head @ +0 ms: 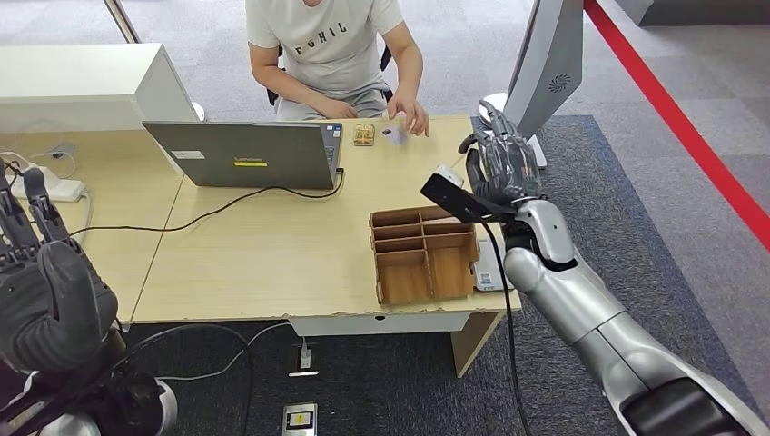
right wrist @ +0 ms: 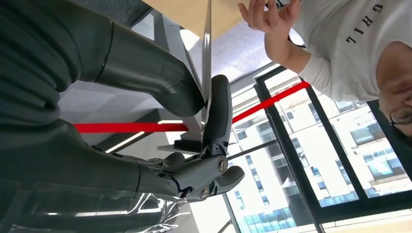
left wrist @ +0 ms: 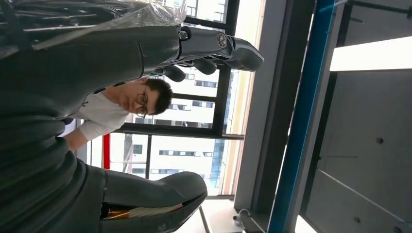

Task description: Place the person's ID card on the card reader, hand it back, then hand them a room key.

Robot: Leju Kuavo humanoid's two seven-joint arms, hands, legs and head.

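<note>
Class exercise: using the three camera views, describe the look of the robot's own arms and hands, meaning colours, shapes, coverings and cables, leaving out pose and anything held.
The right arm is glossy silver with rounded segments and black joints; a black cable runs beside it. The right hand and left hand are dark grey, with a ribbed cover behind the palm, thick grey thumbs, darker segmented fingers with round metal pivots, and clear plastic film over the back of the hand.

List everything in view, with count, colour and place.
table: one, light wood, centre
laptop: one, grey, far left of table
compartment tray: one, brown wood, near right corner
monitor: one, white back, far right corner
power strip: one, white, left desk
card: one, seen edge-on, in right hand
person: one, white T-shirt, seated opposite
left hand: dark grey, raised at left, holds nothing
right hand: dark grey, over table's right edge, fingers pinch the card
</note>
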